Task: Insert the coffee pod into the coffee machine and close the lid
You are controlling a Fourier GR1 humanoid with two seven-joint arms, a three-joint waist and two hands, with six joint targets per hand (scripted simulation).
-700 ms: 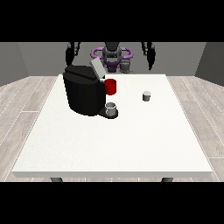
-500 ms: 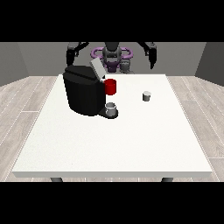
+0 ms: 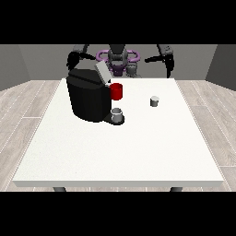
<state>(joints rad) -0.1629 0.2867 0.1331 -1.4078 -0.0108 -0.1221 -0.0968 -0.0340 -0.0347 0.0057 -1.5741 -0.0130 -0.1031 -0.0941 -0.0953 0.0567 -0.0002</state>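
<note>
The black coffee machine (image 3: 88,99) stands on the left half of the white table (image 3: 138,152). Its grey lid (image 3: 102,73) is tilted up and open, with a red part (image 3: 116,91) at its front. A small grey cup (image 3: 118,115) sits on the machine's base. The coffee pod (image 3: 155,101), small and grey, stands alone on the table to the right of the machine. Both hands are raised at the table's far edge, well away from the pod. The hand at the view's left (image 3: 72,61) is behind the machine, and the hand at the view's right (image 3: 169,69) is beyond the pod.
The robot's torso (image 3: 119,60), with a purple ring around it, is behind the table's far edge. Wooden floor surrounds the table.
Both arms have spread outward from the torso and moved slightly forward. The pod, the machine and its lid have not moved.
</note>
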